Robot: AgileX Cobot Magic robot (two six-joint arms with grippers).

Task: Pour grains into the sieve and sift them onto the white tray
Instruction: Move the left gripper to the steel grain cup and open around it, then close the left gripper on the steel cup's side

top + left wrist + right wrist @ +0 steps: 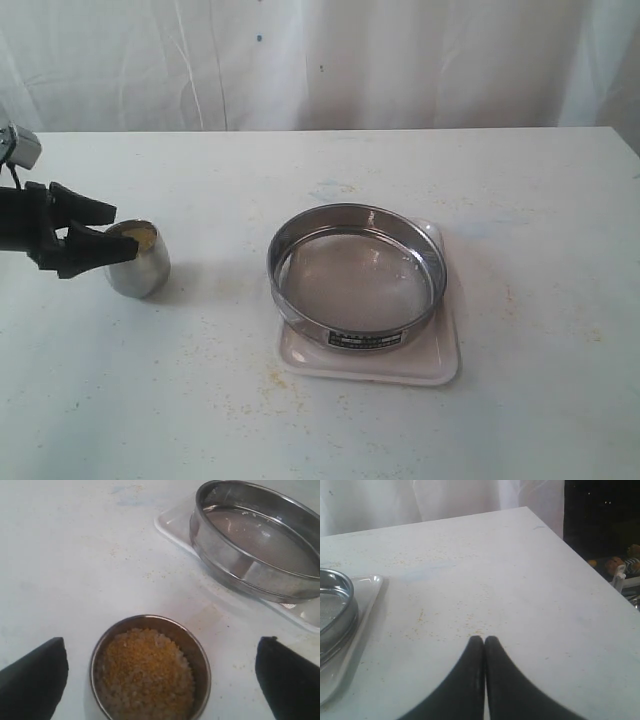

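Left tool [112, 233] sits at the left edge of the exterior view with its black, wedge-shaped fingers [36, 675] spread wide open, one on each side of a small round steel cup [140, 262]. The fingers are not seen pressing on the cup's wall. The cup is polished and straight-sided, and it stands on the desk [200, 390] at middle left of the frame. It is heaped with the grains [145, 672], a coarse, sandy meal that is golden-yellow at the centre and paler off-white towards the rim.

The sieve [355, 280] lies right of centre in the frame, well apart from the cup and the left tool. It is a wide, shallow steel ring with a fine grey mesh floor and a small dark label plate [367, 339] on its near wall. It rests on the white tray [405, 372], a flat, glossy rectangle with rounded corners and a low rim that shows past the ring.

The matte white desk carries faint yellow specks. Pale cloth [300, 60] hangs behind it.

The right tool [484, 640] appears only in its own wrist view. Its two smooth black fingers are pressed together above bare desk, beside the tray's edge and apart from it.
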